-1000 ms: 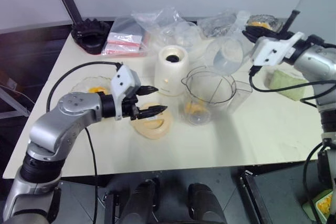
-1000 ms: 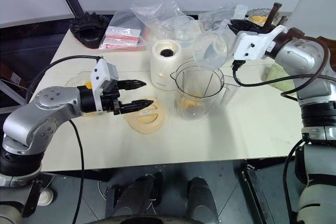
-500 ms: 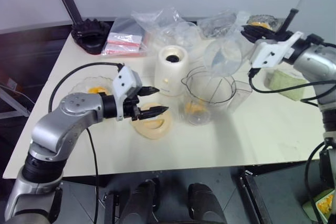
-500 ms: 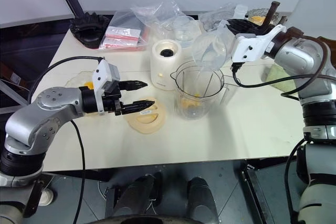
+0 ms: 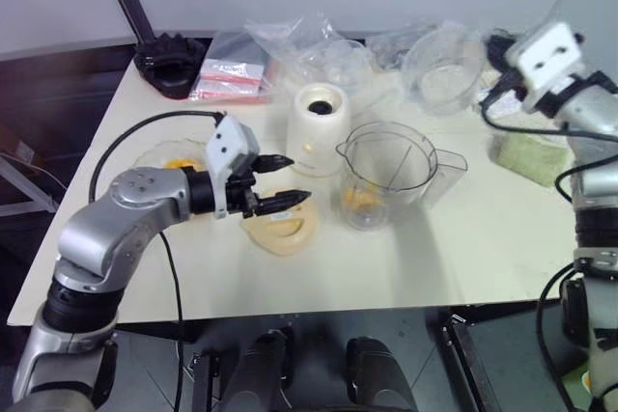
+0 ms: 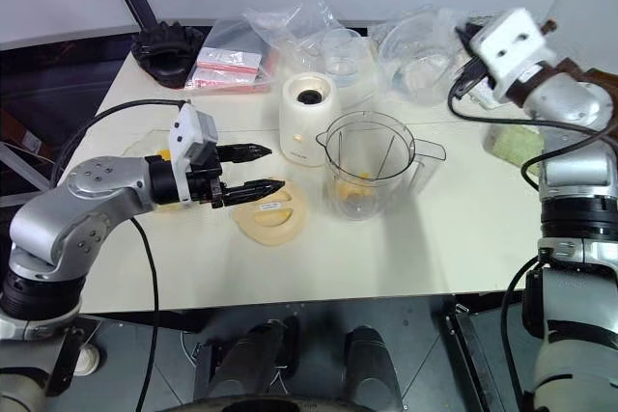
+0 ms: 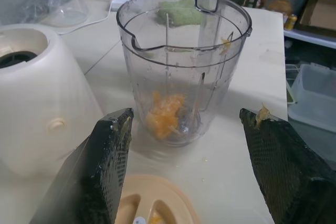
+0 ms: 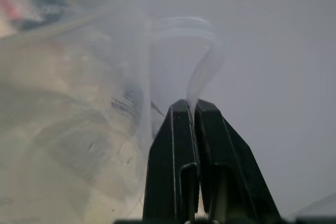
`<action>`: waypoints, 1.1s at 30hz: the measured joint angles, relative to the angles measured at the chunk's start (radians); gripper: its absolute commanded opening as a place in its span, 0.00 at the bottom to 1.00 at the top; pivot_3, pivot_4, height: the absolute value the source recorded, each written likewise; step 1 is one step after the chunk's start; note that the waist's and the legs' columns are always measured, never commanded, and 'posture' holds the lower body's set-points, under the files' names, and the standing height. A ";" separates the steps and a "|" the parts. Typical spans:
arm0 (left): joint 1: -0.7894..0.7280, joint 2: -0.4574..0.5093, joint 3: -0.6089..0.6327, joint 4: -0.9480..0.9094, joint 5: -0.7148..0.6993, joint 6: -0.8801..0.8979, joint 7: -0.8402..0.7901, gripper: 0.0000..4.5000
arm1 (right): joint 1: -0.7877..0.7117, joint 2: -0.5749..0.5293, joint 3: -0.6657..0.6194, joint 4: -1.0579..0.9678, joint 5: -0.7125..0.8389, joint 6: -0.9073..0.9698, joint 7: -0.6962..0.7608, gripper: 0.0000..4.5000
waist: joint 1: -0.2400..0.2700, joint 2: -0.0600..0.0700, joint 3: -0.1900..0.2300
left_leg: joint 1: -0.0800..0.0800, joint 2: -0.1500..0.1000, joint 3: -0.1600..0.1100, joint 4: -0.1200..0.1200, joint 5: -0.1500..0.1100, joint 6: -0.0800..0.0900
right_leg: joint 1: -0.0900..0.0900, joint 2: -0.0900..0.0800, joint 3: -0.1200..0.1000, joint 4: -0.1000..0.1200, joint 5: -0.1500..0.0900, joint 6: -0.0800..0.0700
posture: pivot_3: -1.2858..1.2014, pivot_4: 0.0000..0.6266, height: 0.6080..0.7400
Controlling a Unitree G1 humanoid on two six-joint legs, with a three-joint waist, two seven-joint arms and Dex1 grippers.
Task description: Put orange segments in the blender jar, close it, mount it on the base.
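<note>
**Status: fruit loaded, jar open and unmounted**

The counter (image 5: 463, 248) carries all task items. The base (image 5: 316, 128) stands at centre frame, its top socket vacant. The blender jar (image 5: 391, 177) stands just right of the base, upright on the counter and uncovered. Orange segments (image 7: 164, 115) lie at the jar bottom around the blade. The lid (image 5: 280, 232) lies flat, lower left of the jar. Judged progress: loading is at least partly done; closing and mounting remain.

The left end effector (image 5: 278, 183) hovers above the lid with its fingers spread wide, gripping nothing. The right end effector (image 8: 190, 109), at upper right of frame, is fully closed, pinching the handle of a clear jug (image 5: 444, 67) raised over the counter's far edge.
</note>
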 measured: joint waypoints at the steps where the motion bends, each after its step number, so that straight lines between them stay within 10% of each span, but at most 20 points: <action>1: 0.000 -0.001 0.000 0.000 0.000 0.000 0.000 0.76 | 0.007 0.017 -0.032 -0.010 0.028 0.044 -0.023 0.01 | 0.000 0.000 0.000 | 0.000 0.000 0.000 0.000 0.000 0.000 | 0.000 0.000 0.000 0.000 0.000 0.000 | 0.52 0.24 1.00; 20: -0.068 -0.042 0.042 0.008 -0.133 0.100 0.040 0.76 | 0.396 0.261 -0.394 -0.171 0.197 0.397 -0.513 0.01 | -0.001 0.001 -0.001 | 0.000 0.000 0.002 0.001 0.000 0.001 | 0.000 0.000 0.001 0.001 0.001 0.002 | 0.52 0.24 1.00; 33: -0.050 -0.012 0.001 0.008 -0.129 0.107 0.012 0.76 | 0.483 0.343 -0.369 -0.086 0.179 0.354 -0.601 0.01 | -0.003 0.002 -0.001 | 0.001 0.001 0.003 0.002 0.000 0.001 | 0.000 0.001 0.003 0.001 0.000 0.000 | 0.52 0.24 1.00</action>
